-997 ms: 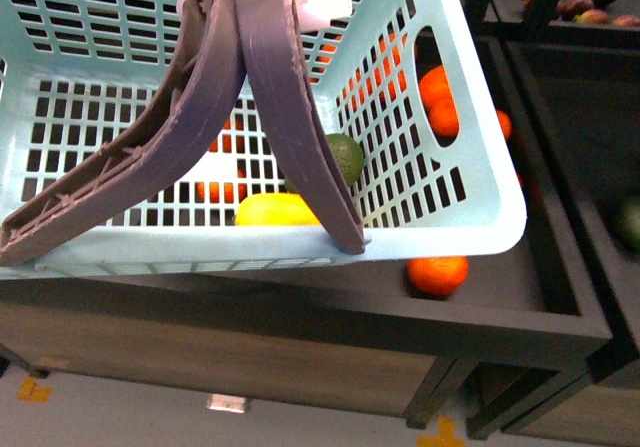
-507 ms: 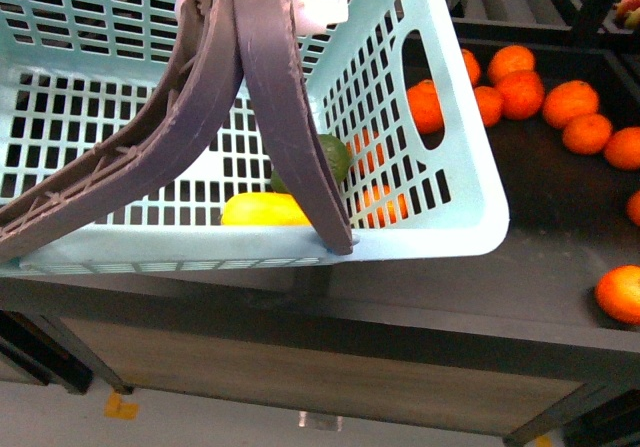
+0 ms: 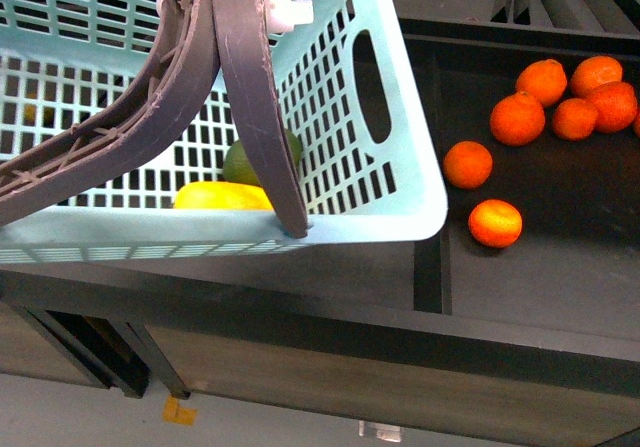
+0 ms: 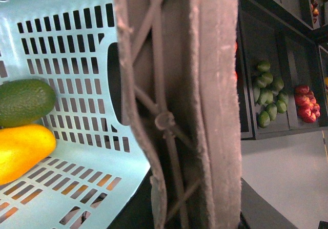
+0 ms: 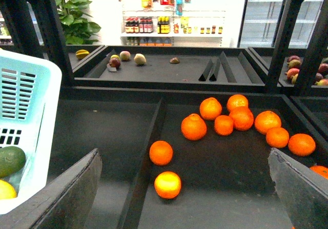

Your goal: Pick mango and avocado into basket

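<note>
Lying side by side on the basket point(image 3: 400, 207) floor, the mango point(image 3: 220, 196) and avocado point(image 3: 245, 162) touch or nearly touch; in the front view the avocado sits just behind the mango, both partly hidden by the handles point(image 3: 240, 97). Left wrist view shows the same pair, avocado point(image 4: 25, 101) directly against mango point(image 4: 23, 149), close to the slotted wall with the hand-hole. The two grey-brown handles are raised and meet at the top, bound by a white zip tie point(image 3: 285, 9). Handle ribbing fills the left wrist view; the left claw itself is partly visible, closed on the handle. Right claw point(image 5: 184, 188) is wide open and empty, its fingers point(image 5: 66, 193) spread far apart above a dark produce bin point(image 5: 113, 131). Oranges point(image 5: 241, 119) lie scattered in the neighbouring bin, well apart from the basket. Basket corner point(image 5: 31, 137) shows beside that claw, with avocado point(image 5: 10, 160) inside.
</note>
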Controlling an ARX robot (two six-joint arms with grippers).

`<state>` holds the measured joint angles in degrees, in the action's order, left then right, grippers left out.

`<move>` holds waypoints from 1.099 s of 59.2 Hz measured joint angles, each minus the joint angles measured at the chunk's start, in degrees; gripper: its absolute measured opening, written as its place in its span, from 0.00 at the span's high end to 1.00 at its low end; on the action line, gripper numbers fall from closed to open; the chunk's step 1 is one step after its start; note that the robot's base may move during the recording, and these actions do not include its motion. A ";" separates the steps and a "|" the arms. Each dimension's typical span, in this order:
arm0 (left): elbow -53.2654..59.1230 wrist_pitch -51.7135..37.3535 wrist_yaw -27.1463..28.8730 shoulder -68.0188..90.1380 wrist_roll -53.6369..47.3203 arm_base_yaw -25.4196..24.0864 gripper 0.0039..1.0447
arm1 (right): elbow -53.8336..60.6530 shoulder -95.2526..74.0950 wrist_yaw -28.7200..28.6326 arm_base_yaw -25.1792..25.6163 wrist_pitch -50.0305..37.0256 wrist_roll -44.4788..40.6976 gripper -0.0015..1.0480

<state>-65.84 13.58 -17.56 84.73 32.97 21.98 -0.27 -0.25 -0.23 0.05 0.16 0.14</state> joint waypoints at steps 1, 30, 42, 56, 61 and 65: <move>0.00 0.00 0.00 0.00 0.02 0.00 0.84 | 0.00 0.00 0.04 0.00 0.00 0.02 0.08; 0.00 0.00 -1.49 0.00 0.76 0.94 0.84 | 0.00 0.00 0.13 0.00 0.00 0.02 0.08; 0.00 0.00 -0.44 0.00 0.48 0.59 0.84 | 0.00 0.00 0.11 0.00 0.00 0.00 0.08; 0.00 0.00 -1.60 0.00 0.52 0.72 0.84 | 0.00 0.00 0.13 0.00 0.00 0.02 0.08; 2.16 -5.64 -7.04 0.00 -2.67 0.68 0.84 | 0.00 0.00 0.13 0.00 0.00 0.00 0.08; 3.76 -12.09 -11.82 1.01 -9.68 0.72 0.84 | 0.00 0.00 0.17 0.00 0.00 0.02 0.08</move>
<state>-62.08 1.50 -29.39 85.73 23.29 22.70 -0.27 -0.25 -0.05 0.05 0.16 0.16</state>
